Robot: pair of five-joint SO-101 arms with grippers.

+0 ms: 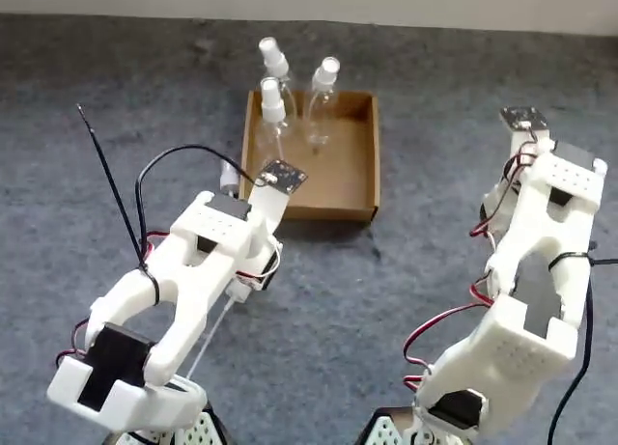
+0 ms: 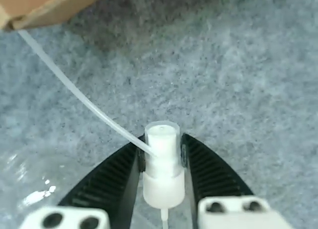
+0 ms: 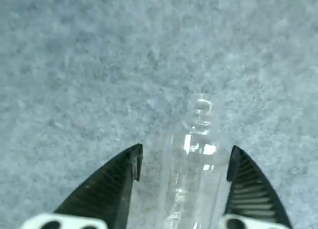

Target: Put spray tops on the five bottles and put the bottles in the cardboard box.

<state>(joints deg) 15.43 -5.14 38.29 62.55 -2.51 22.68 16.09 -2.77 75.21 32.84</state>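
Observation:
My left gripper (image 2: 162, 139) is shut on a white spray top (image 2: 161, 164), held just above the grey carpet; a thin clear tube (image 2: 74, 92) runs across in front of it. The cardboard box (image 1: 357, 165) stands at the back middle with three clear bottles (image 1: 323, 102) upright in it, each with a spray top on. My right gripper (image 3: 185, 150) is open, its fingers either side of a clear bottle (image 3: 196, 164) that has no top and lies on the carpet. In the high view the left arm (image 1: 208, 262) ends just in front of the box and the right arm (image 1: 541, 233) stands at the right.
A corner of the box (image 2: 44, 8) is close to the held spray top. Something clear and shiny (image 2: 30, 189) lies beside my left gripper. A small white piece (image 1: 229, 180) sits by the box's left wall. Grey carpet (image 1: 425, 126) covers the table.

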